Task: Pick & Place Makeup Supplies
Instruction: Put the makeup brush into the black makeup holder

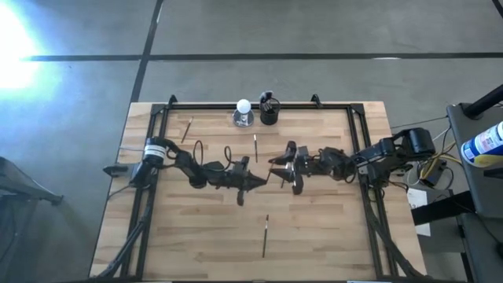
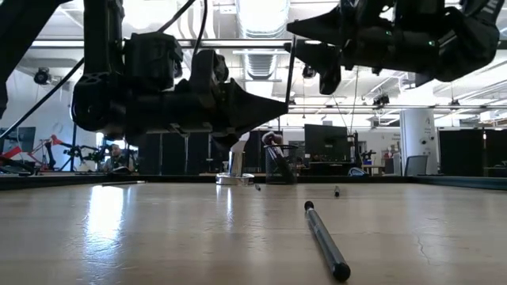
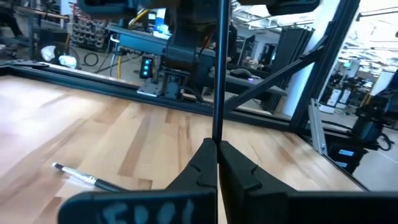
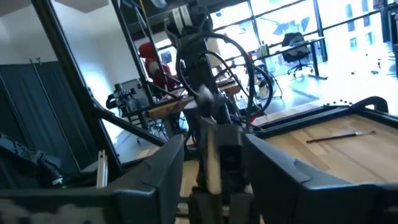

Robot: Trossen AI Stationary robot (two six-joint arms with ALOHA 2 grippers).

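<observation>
Currently, handover step, judged: left gripper [image 1: 250, 181] mid-table, raised, fingers pressed on thin dark brush [image 3: 218, 68] standing upright from tips. Keep your pinch firm, brush vertical. Left arm stretched low across table toward centre. Loose brushes: one far-left [image 1: 188, 130], one centre-far [image 1: 255, 143], one near edge [image 1: 266, 236]. Black cup [image 1: 269, 110] at far rail. Right gripper [image 1: 289, 167] facing left one, fingers spread, nothing visibly held; whether it touches brush, cannot tell. Close squarely on shaft before you release
</observation>
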